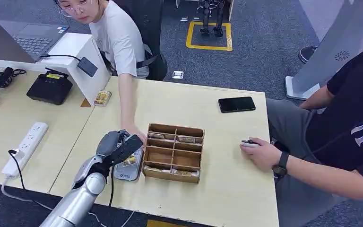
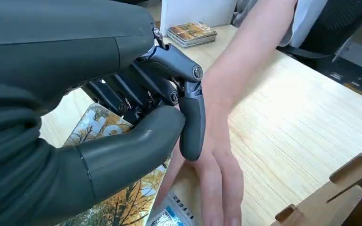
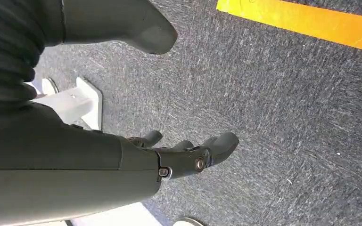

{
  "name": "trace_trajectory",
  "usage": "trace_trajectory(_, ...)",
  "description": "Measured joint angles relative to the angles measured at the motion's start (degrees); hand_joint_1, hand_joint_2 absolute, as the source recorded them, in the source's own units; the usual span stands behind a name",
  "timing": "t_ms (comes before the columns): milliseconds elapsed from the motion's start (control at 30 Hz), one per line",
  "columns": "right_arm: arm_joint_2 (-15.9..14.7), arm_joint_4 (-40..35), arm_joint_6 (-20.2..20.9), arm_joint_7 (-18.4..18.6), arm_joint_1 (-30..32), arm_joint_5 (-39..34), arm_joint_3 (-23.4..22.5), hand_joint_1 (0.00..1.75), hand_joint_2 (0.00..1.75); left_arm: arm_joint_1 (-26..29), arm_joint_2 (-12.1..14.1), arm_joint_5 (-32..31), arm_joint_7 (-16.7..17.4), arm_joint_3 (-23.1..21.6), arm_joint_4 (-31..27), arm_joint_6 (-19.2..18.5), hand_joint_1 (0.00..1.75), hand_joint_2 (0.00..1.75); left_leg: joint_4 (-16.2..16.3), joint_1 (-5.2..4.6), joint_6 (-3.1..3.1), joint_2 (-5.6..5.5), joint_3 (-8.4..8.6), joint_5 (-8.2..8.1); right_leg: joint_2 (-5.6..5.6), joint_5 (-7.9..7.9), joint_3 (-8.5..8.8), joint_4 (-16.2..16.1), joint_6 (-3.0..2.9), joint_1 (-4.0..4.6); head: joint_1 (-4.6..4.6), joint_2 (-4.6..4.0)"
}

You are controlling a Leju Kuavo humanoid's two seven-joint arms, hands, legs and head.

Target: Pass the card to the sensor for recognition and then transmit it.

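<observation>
L hand [image 1: 116, 147] is seen over the sensor [image 1: 128, 171], a flat grey pad lying near the table's [image 1: 227, 189] front edge, just beside the wooden divider box [image 1: 174, 152]. A card [image 2: 118, 207] with an autumn-tree picture is seen under the L hand in the left wrist view; the fingers [image 2: 191, 122] are curled in toward the thumb above it, but whether the card is actually pinched cannot be told. A person's hand [image 1: 136, 135] is laid flat on the table right by the L hand and sensor, crowding that spot; the forearm runs back toward the table's far edge.

R hand [image 3: 188, 153] hangs over grey carpet, fingers apart, nothing held.

Other items: black phone [image 1: 237, 104] near the far right corner; a second person's hand [image 1: 260, 152] w/ wristwatch at the right edge, on a small device. On the adjoining desk: power strip [image 1: 26, 146], black box unit [image 1: 50, 88], stack of cards [image 1: 102, 97] by a white stand.
</observation>
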Motion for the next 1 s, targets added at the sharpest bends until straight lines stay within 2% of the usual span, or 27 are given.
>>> trace_trajectory(1000,0.00,0.00,-0.04,-0.09,-0.05,0.00,0.00,0.00,1.75,-0.01,-0.07,0.70,-0.02,0.04,0.02,-0.15,1.75,1.75,0.00,0.00,0.00,0.00,0.00,0.00,0.00,0.00,0.00,0.00,0.00,0.00,0.00,0.00)
